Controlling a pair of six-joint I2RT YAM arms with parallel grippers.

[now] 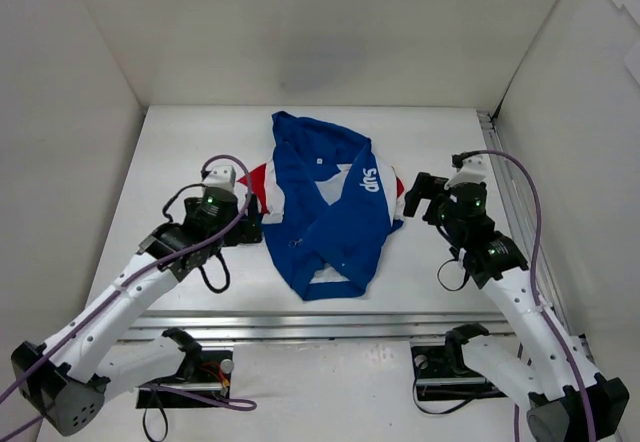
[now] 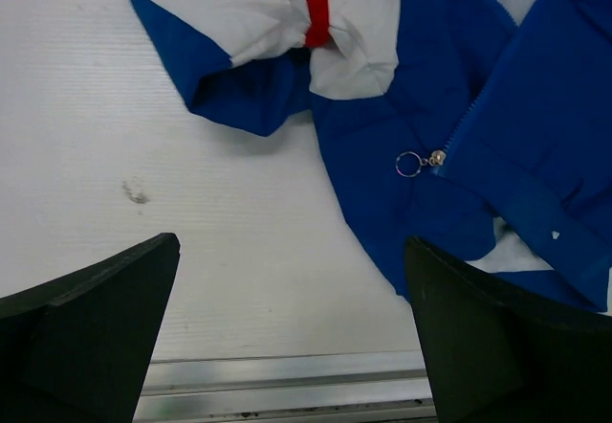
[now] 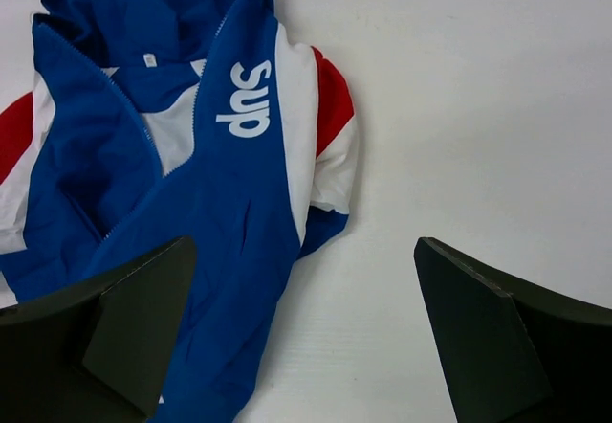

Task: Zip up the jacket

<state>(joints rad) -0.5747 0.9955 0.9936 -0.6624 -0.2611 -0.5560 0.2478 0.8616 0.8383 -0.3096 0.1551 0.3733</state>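
The royal-blue jacket [image 1: 325,202] lies unzipped and crumpled in the middle of the white table, hood toward the back, with white lettering [image 1: 368,179] and red and white sleeves. Its zipper slider with a small metal ring [image 2: 411,163] rests on the left front panel, and the ring also shows in the top view [image 1: 293,243]. My left gripper [image 1: 245,224] is open and empty beside the jacket's left sleeve [image 2: 287,21]. My right gripper [image 1: 415,197] is open and empty beside the right sleeve [image 3: 330,169]. In the right wrist view the jacket [image 3: 220,212] fills the left side.
A metal rail [image 1: 330,322] runs along the table's front edge and shows in the left wrist view [image 2: 287,385]. White walls enclose the back and sides. A slotted rail [image 1: 510,192] lines the right edge. A small dark smudge [image 2: 136,191] marks the table.
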